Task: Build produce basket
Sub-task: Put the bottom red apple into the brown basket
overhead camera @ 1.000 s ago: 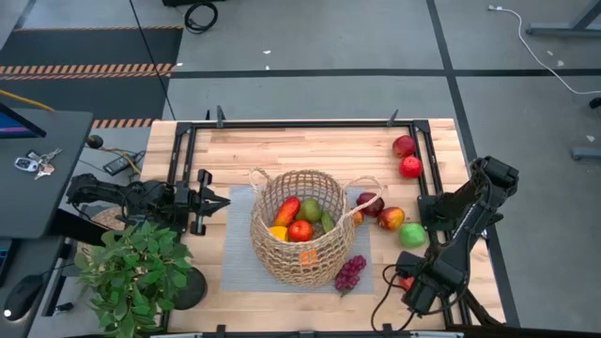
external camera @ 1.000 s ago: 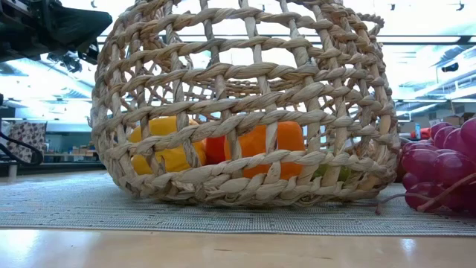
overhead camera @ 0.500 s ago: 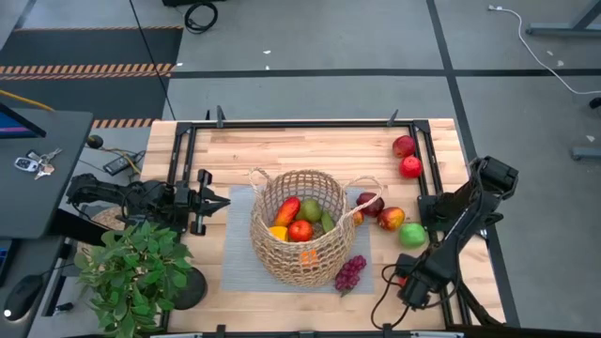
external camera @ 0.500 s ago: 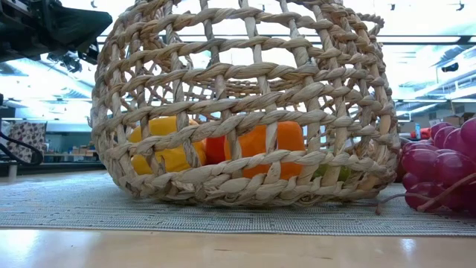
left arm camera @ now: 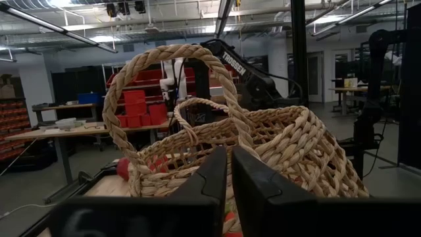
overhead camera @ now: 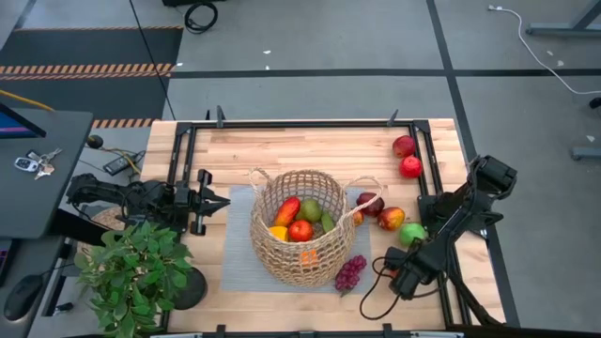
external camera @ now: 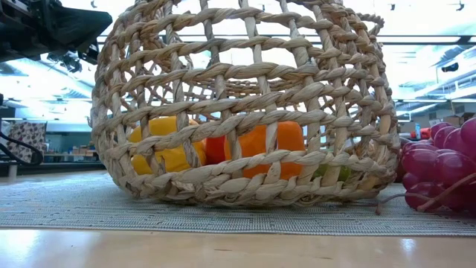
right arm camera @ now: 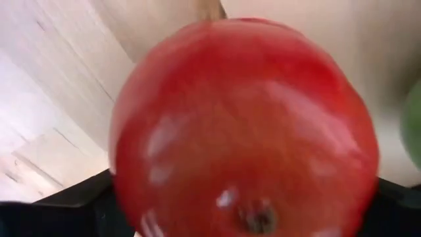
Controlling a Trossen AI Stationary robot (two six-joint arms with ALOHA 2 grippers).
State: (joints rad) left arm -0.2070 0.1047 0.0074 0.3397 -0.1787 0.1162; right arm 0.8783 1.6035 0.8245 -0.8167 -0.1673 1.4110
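The wicker basket (overhead camera: pixel 302 225) (external camera: pixel 245 104) stands on a grey mat (overhead camera: pixel 238 255) with several toy fruits inside. Purple grapes (overhead camera: pixel 350 272) lie on the mat's near right corner. A dark red fruit (overhead camera: pixel 369 204), a red-yellow apple (overhead camera: pixel 392 219) and a green apple (overhead camera: pixel 411 235) lie to the basket's right, and two red apples (overhead camera: pixel 407 156) at the far right. My right gripper (overhead camera: pixel 406 279) (right arm camera: pixel 230 210) points down, open, low over a red apple (right arm camera: pixel 243 125) near the table's near right corner. My left gripper (left arm camera: pixel 229 172) is shut, left of the basket, pointing at its loop handle (left arm camera: pixel 171 79). My right gripper comes at the red apple from above, with one dark finger (right arm camera: pixel 62 210) on either side of it. The apple fills the wrist view, and I cannot tell whether the fingers touch it. The apple lies on the table.
A potted green plant (overhead camera: pixel 136 272) stands at the table's near left corner. A black frame rail (overhead camera: pixel 434 188) runs along the table's right side, and a black cable (overhead camera: pixel 376 302) loops on the wood beside my right gripper.
My right gripper has come down over the red apple near the table's near right corner, shifting slightly toward the table's left edge, and it has stayed open. The fruits and the basket have kept their places.
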